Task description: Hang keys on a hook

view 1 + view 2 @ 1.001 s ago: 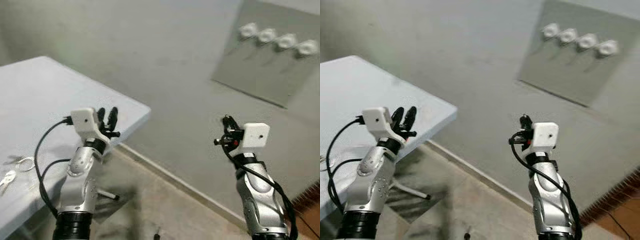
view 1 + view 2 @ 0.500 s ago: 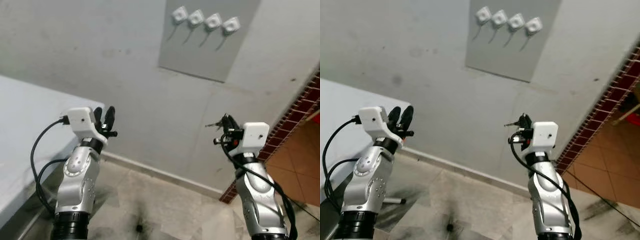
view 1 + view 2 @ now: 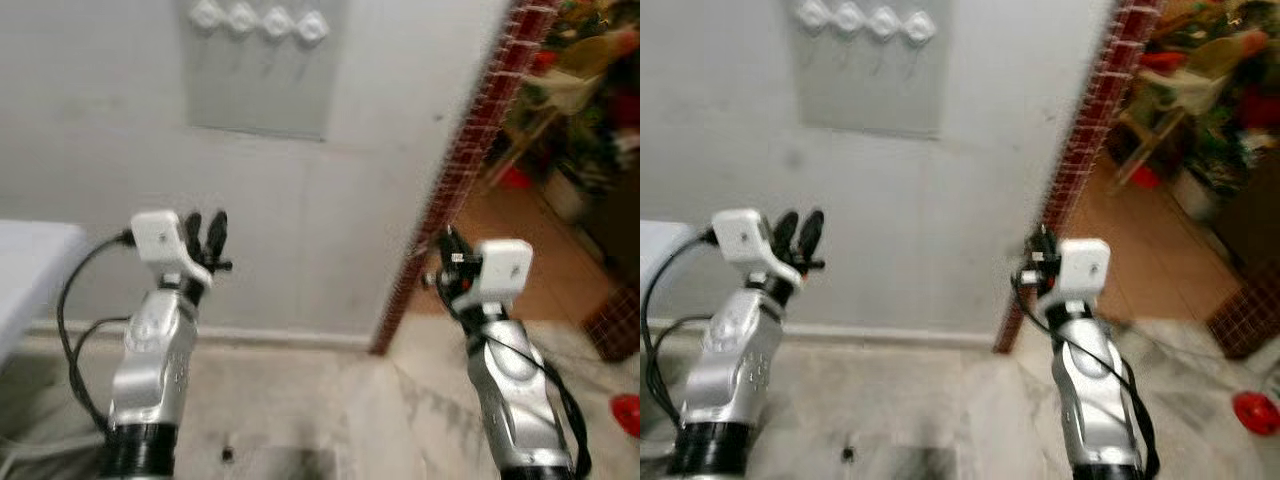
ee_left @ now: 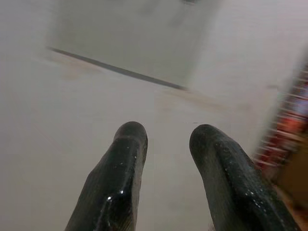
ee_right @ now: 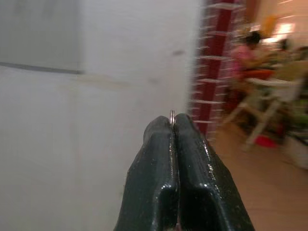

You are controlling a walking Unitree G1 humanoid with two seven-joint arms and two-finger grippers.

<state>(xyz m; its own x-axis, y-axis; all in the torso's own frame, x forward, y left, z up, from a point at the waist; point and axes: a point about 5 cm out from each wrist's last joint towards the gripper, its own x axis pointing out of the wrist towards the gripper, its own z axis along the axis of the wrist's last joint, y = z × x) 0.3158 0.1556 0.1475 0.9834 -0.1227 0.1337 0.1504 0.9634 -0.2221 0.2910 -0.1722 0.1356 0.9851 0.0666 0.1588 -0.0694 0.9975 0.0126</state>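
Pinching a key ring (image 5: 172, 115) between pressed-together jaws, right gripper (image 5: 173, 126) raised near brick wall edge (image 3: 470, 150), left gripper (image 4: 166, 139) spread, hooks (image 3: 258, 20) far upper left.

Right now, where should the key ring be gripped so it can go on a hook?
Pinch the ring flat-on from below, as the right gripper does, but lower down. Just a sliver clears the shut fingertips, likely too little loop to slip over a hook.

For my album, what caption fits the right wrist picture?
Right end effector pinched shut on a thin silver key ring, facing a pale wall beside a red brick edge.
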